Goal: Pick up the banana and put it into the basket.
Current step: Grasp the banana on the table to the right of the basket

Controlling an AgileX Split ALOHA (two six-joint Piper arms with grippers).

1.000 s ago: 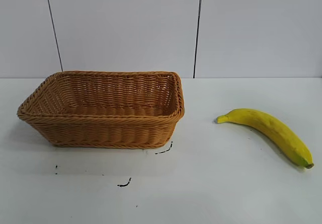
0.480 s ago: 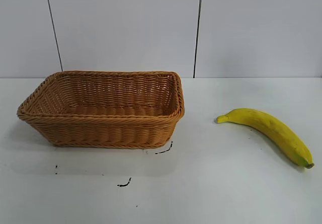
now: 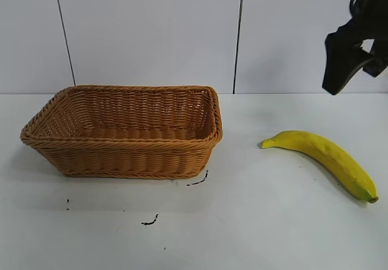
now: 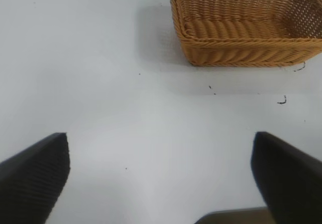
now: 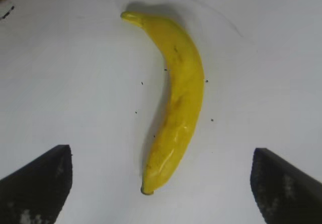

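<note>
Starting at the left: your left gripper (image 4: 161, 183) hangs over bare table (image 3: 254, 233) off the basket's (image 3: 124, 130) outer side, fingers wide apart, nothing between them, idle by the look of it. The basket is empty, a few dark scuffs (image 3: 197, 181) on the table just in front of it.

Right of the basket, well apart from it, lies the banana (image 3: 324, 158), flat on the table, one tip pointing back toward the basket and the other end away from it.

Farther right and above, your right gripper (image 3: 354, 60) hangs high over the banana, fingers spread wide, holding nothing. In the wrist view the banana (image 5: 176, 95) runs lengthwise between the two fingers, which is what you want.

So: come straight down, keep the fingers straddling the thick middle across its width (not near a tapering end, where it could pivot or slip), and close only once the tips are down at the table beside it.

No brand, label or writing is readable anywhere here.
</note>
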